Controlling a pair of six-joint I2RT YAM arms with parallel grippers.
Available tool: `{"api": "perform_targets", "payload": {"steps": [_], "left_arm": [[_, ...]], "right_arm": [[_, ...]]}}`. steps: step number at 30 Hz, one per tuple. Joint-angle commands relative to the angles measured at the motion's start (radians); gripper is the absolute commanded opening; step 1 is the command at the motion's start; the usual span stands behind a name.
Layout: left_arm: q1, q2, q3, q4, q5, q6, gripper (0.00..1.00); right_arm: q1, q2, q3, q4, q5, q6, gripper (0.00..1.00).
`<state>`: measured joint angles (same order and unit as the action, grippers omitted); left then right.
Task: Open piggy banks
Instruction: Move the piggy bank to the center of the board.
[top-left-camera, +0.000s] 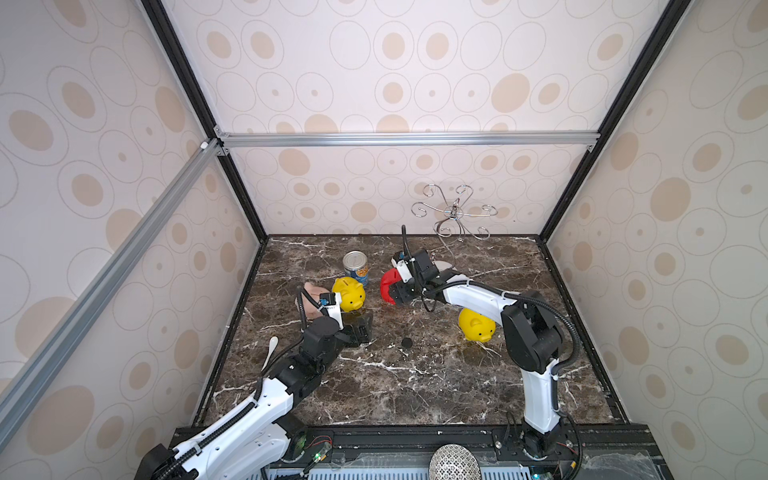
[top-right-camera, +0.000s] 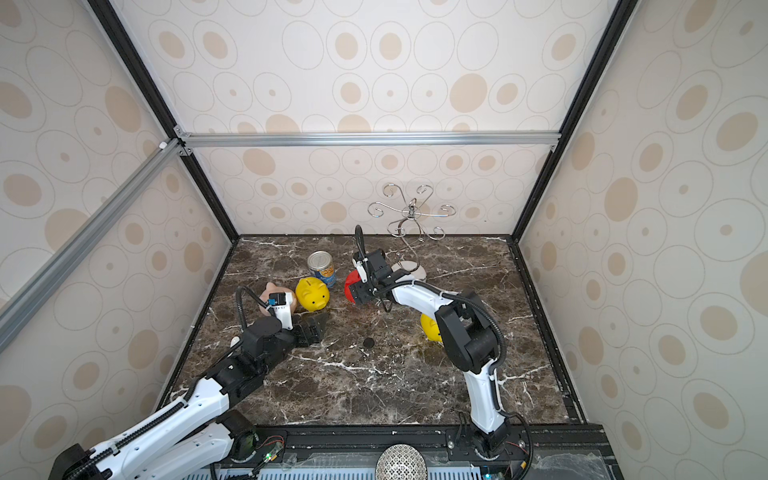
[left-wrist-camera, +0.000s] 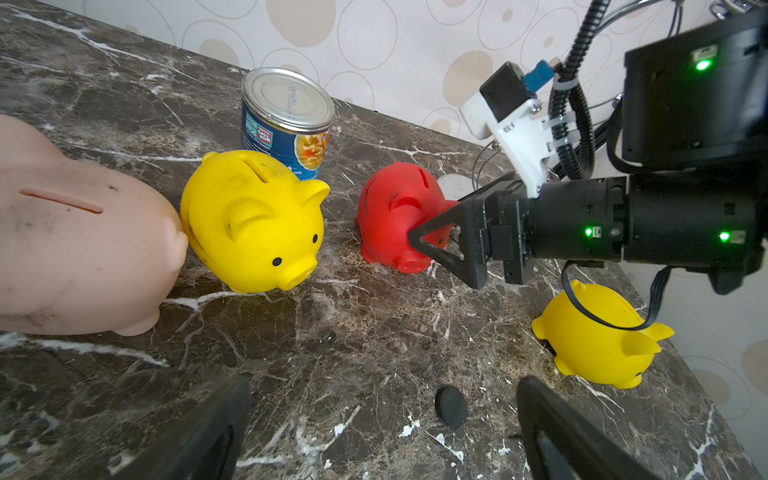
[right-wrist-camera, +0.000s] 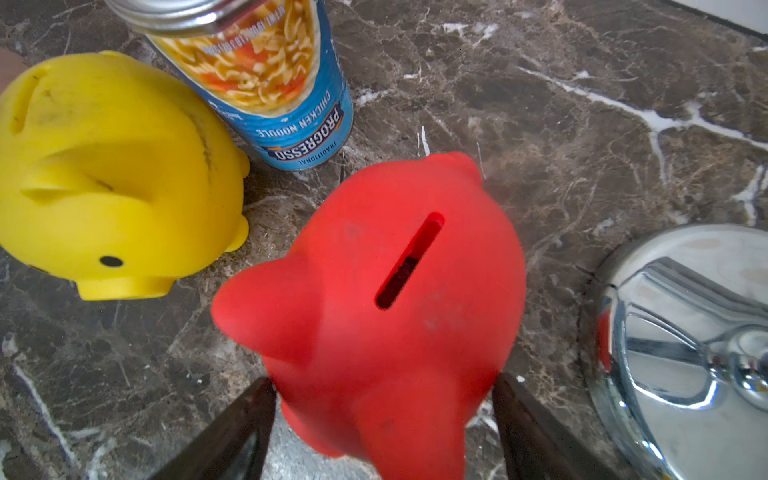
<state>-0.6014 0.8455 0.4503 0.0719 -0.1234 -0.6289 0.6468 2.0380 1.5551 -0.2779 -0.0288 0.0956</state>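
Near the back of the table stands the red piggy bank, slot up, with my right gripper shut on its head end, one finger against each side. In both top views the right gripper covers part of the red piggy bank. A yellow piggy bank stands beside a pale pink one. Another yellow piggy bank sits under the right forearm. My left gripper hangs open and empty low over the table. A loose black round plug lies just ahead of it.
A blue-labelled soup can stands behind the yellow and red banks. A chrome wire stand rises at the back, its shiny base close to the red bank. Patterned walls close three sides. A white utensil lies by the left arm.
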Motion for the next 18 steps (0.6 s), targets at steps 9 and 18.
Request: {"api": "perform_targets", "payload": {"steps": [9, 18], "left_arm": [[-0.001, 0.006, 0.035, 0.025, -0.005, 0.007, 1.00], [-0.001, 0.045, 0.026, 0.058, 0.032, -0.006, 1.00]], "right_arm": [[-0.004, -0.412, -0.242, -0.169, 0.326, 0.102, 0.93], [-0.257, -0.588, -0.509, -0.200, 0.224, 0.186, 0.99]]}}
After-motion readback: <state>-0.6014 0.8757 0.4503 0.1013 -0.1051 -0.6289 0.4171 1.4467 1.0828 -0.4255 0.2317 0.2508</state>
